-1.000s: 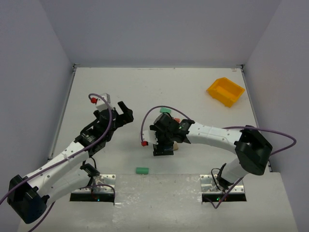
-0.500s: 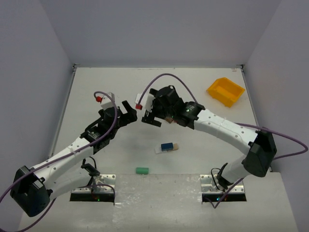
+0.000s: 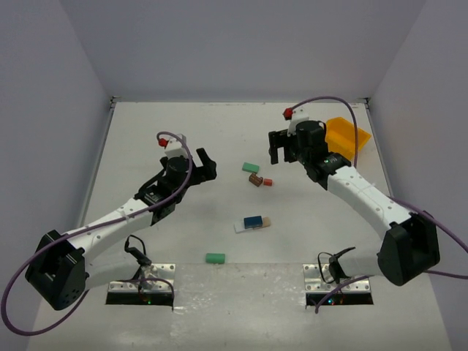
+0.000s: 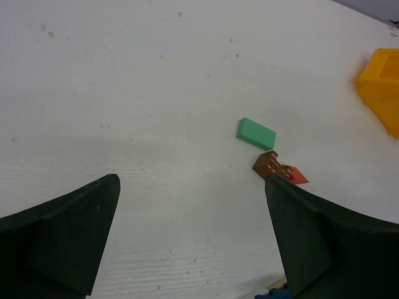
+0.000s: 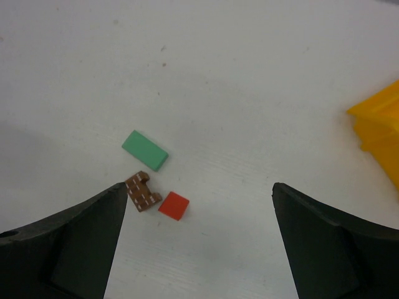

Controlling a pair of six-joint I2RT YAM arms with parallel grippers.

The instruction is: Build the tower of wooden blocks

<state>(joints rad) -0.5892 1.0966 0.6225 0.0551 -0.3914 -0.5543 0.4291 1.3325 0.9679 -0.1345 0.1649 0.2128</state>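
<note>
From above, the left fingers [image 3: 207,167] and the right fingers [image 3: 273,152] stand apart, holding nothing, on either side of a green block [image 3: 251,167], a brown block [image 3: 255,180] and a red block [image 3: 268,182]. Nearer the bases, a blue block [image 3: 254,221] sits on the pale plank [image 3: 265,221]; a second green block [image 3: 214,257] lies apart on the surface.

The left wrist view shows spread fingers [image 4: 62,237] with the cluster ahead.

The right wrist view looks down on the green block [image 5: 144,150]. This looks like picking the next piece, which calls for lowering one arm astride a single block without nudging its neighbours.
</note>
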